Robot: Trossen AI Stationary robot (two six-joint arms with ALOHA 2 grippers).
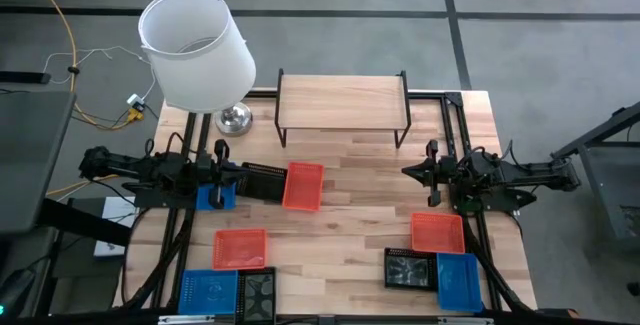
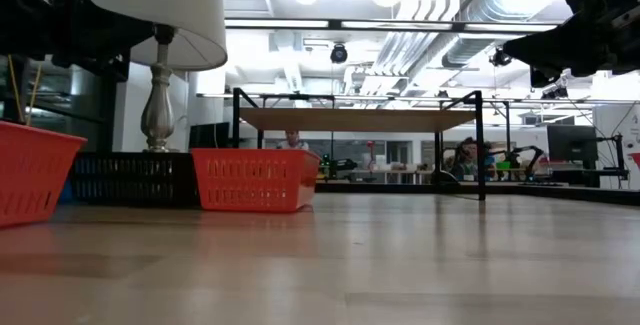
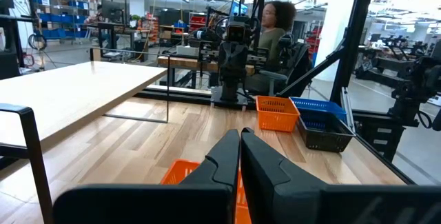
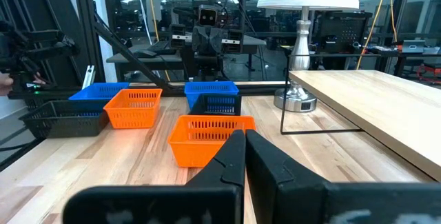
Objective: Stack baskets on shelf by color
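The shelf (image 1: 342, 98) stands at the table's far middle with a bare wooden top (image 2: 360, 120). A red-orange basket (image 1: 303, 186), a black one (image 1: 264, 181) and a blue one (image 1: 214, 198) sit in a row at mid-left. At the near left are red-orange (image 1: 240, 248), blue (image 1: 207, 290) and black (image 1: 258, 294) baskets. At the near right are red-orange (image 1: 437, 232), black (image 1: 410, 268) and blue (image 1: 458, 281) baskets. My left gripper (image 3: 240, 138) is shut, raised beside the black basket. My right gripper (image 4: 244, 136) is shut, raised at mid-right (image 1: 410, 171).
A table lamp with a white shade (image 1: 196, 47) and a silver base (image 1: 234, 118) stands at the far left corner, beside the shelf. Bare wood lies between the two arms in the table's middle. A person (image 3: 275, 27) sits beyond the table's right side.
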